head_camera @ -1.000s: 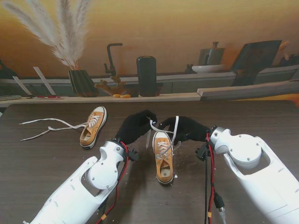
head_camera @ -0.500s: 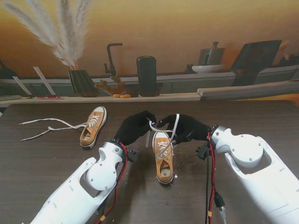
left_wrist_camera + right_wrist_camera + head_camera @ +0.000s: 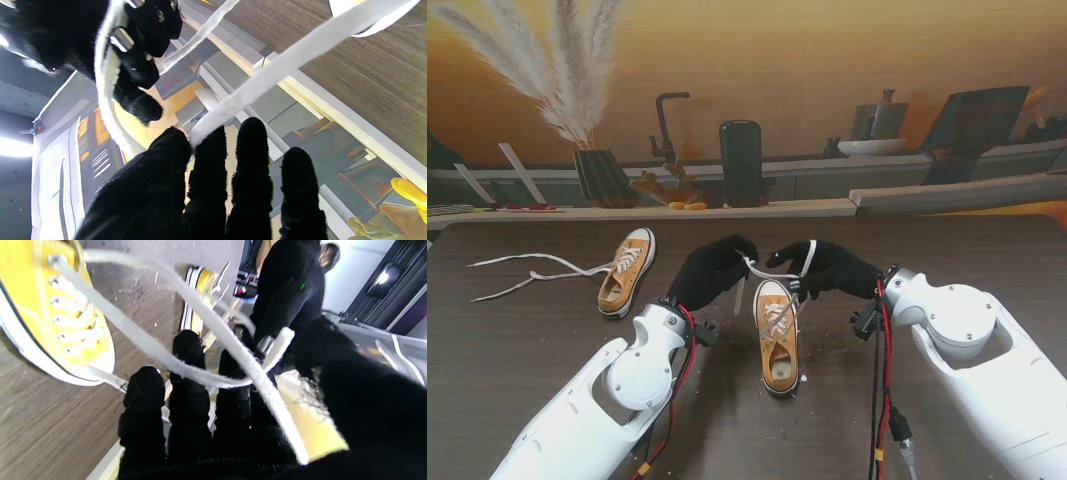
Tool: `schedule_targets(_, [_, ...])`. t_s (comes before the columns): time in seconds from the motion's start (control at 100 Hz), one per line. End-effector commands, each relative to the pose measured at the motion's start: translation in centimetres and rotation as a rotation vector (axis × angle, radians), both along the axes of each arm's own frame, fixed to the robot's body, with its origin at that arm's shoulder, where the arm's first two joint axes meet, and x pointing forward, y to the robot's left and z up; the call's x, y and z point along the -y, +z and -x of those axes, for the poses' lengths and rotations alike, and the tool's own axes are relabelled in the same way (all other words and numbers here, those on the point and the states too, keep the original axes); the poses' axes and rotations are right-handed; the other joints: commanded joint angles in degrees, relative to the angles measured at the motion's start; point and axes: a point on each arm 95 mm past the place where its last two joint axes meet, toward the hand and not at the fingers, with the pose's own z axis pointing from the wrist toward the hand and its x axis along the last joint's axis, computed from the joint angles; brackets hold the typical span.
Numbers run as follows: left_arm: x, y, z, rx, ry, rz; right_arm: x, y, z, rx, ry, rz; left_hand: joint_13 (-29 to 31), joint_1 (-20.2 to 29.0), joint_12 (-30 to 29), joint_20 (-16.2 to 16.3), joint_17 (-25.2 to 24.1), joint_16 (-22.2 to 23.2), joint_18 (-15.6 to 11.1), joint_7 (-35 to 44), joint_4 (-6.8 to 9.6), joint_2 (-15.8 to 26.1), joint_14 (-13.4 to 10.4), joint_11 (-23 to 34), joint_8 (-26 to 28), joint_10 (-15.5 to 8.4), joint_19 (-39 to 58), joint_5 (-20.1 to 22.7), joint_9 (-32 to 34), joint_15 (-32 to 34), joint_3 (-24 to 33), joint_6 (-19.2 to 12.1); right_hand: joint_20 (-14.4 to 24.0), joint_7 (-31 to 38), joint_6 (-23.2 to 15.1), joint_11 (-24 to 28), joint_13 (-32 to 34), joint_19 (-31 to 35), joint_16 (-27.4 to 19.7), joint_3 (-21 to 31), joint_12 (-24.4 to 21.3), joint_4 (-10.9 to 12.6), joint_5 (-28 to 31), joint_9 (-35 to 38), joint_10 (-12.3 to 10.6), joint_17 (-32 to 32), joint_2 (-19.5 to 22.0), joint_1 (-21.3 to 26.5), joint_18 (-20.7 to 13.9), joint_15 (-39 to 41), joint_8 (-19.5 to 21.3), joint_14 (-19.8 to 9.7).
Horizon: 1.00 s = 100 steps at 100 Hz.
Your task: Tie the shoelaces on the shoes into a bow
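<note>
Pinching the white laces [image 3: 799, 268] over the near shoe [image 3: 777, 335], your left hand [image 3: 712, 272] grips one strand between thumb and forefinger, while your right hand [image 3: 827, 270] curls around a loop; the second shoe [image 3: 627, 270] lies far left.

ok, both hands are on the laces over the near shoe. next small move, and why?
Probably close the right fingers on the strand the left hand holds, so the left can let go. The left hand pinches one lace, the right hand has the other draped over its fingers, and no bow sits on the near shoe yet.
</note>
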Motion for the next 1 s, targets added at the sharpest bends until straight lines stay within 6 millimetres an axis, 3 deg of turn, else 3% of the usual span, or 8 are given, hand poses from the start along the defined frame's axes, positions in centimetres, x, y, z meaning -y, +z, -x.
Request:
schedule_targets(0.0, [0.1,0.6,0.6,0.013,-0.016,0.002,-0.5,-0.4,0.1,-0.002,0.002,0.013,1.8,0.4,1.2,-0.2,0.0,2.0,-0.2,2.0,0.52,-0.8,-1.8,1.5,-0.4,-1.4,1.9,0.0,1.1,1.6,1.2,-4.6,1.4,-0.5,-0.4,1.8,2.4,3.7,1.2,-1.6,1.2,-1.5,1.1,2.7,-0.3,2.0,2.3,0.2,-0.6,3.1,0.1,-0.1])
schedule_targets(0.12, [0.0,1.4,1.2,0.042,-0.01,0.009,-0.9,-0.8,-0.1,0.015,-0.047,0.011,1.9,0.4,1.3,-0.2,0.1,2.1,-0.3,2.0,0.58,-0.9,-1.8,1.9,-0.4,-1.5,2.1,0.1,1.1,2.1,1.3,-4.5,2.0,0.3,-1.2,3.6,6.5,9.2,1.6,-0.4,1.7,-3.4,2.5,6.9,-0.2,6.7,3.8,2.2,-0.1,7.3,0.9,0.7])
schedule_targets(0.33, [-0.2,2.1,2.3,0.067,-0.02,0.007,-1.6,-1.4,-0.3,0.022,-0.112,-0.022,1.9,0.3,1.1,-0.3,0.2,2.1,-0.3,1.9,0.6,-0.8,-1.9,2.1,-0.5,-1.6,2.3,0.1,1.1,2.2,1.3,-4.6,0.7,2.3,-1.9,6.2,13.1,14.3,1.2,-0.8,1.7,-2.4,5.9,13.7,-0.2,13.0,6.0,6.1,1.4,11.5,1.4,1.3])
schedule_targets(0.54, [-0.5,1.7,3.1,0.065,-0.025,-0.006,-2.3,-1.9,-0.3,0.03,-0.144,-0.049,1.9,0.4,1.0,-0.3,0.2,2.0,-0.3,1.8,0.66,-0.8,-1.9,2.1,-0.5,-1.6,2.4,0.1,1.1,2.3,1.2,-4.4,-2.6,3.4,-2.5,9.3,13.6,9.3,0.1,-0.8,4.3,0.8,7.9,16.2,1.0,10.0,9.6,5.5,4.0,11.3,-0.1,1.3])
schedule_targets(0.62, [-0.8,1.5,3.6,0.062,-0.026,-0.011,-2.6,-2.2,-0.2,0.033,-0.159,-0.068,1.9,0.4,1.0,-0.3,0.3,2.0,-0.3,1.8,0.67,-0.8,-1.9,2.2,-0.5,-1.5,2.4,0.2,1.1,2.3,1.2,-4.4,-3.8,7.1,-3.1,11.6,14.2,5.8,-1.0,-2.3,6.3,-1.1,8.1,18.6,1.0,8.3,10.8,5.5,5.1,9.7,-4.6,1.5])
schedule_targets(0.69, [-1.0,1.3,4.0,0.062,-0.026,-0.02,-2.8,-2.5,-0.3,0.033,-0.178,-0.091,1.9,0.4,1.0,-0.4,0.3,2.0,-0.3,1.7,0.69,-0.8,-1.9,2.2,-0.5,-1.6,2.5,0.2,1.2,2.3,1.2,-4.4,-4.0,7.8,-3.1,13.2,15.8,5.3,-1.3,-2.8,7.0,-1.6,8.5,20.5,0.8,9.1,11.4,4.5,6.0,9.6,-5.3,2.0])
schedule_targets(0.84, [-1.5,1.1,4.7,0.059,-0.019,-0.026,-3.2,-2.9,-0.4,0.046,-0.213,-0.109,1.9,0.5,0.9,-0.4,0.3,2.0,-0.3,1.7,0.77,-0.8,-1.9,2.2,-0.5,-1.5,2.5,0.2,1.2,2.3,1.2,-4.4,-0.9,8.1,-3.1,12.1,23.3,17.4,-1.1,-1.9,6.4,-1.7,9.2,23.1,0.3,20.5,12.7,0.9,7.2,16.0,-6.0,3.3])
schedule_targets(0.99, [-1.9,1.0,5.1,0.059,-0.017,-0.03,-3.4,-3.0,-0.6,0.064,-0.232,-0.102,2.0,0.6,0.8,-0.5,0.3,2.0,-0.3,1.7,0.82,-0.8,-1.8,2.3,-0.5,-1.5,2.6,0.2,1.2,2.4,1.1,-4.4,-3.9,7.6,-3.3,10.8,23.7,25.2,1.9,-1.0,5.0,-1.3,9.6,23.9,0.2,30.8,12.9,-0.8,6.4,26.6,-5.6,1.8])
